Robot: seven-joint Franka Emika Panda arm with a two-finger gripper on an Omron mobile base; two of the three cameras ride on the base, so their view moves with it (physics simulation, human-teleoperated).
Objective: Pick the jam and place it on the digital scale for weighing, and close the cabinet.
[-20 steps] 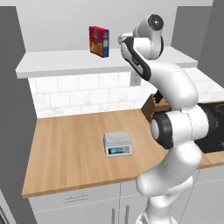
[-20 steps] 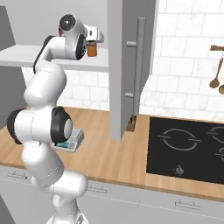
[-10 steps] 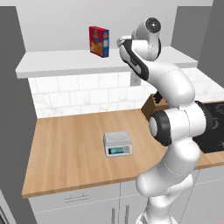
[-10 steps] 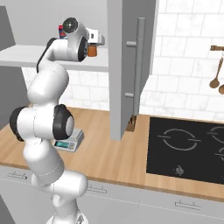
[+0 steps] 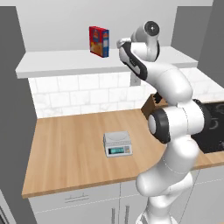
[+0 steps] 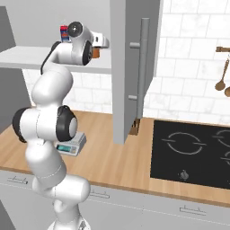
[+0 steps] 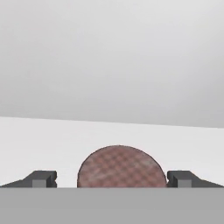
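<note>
1. a light wooden countertop (image 5: 65, 153) runs along a wall of white tiles (image 5: 78, 94).
2. pale grey drawers (image 5: 74, 201) with short horizontal handles sit below the countertop.
3. a pale shelf (image 5: 65, 61) hangs above the tiles, holding a red-and-blue box (image 5: 99, 41).
4. a black hob (image 6: 191, 152) is set into the countertop.
5. wooden spoons (image 6: 222, 81) hang on the tiled wall above the hob.
</note>
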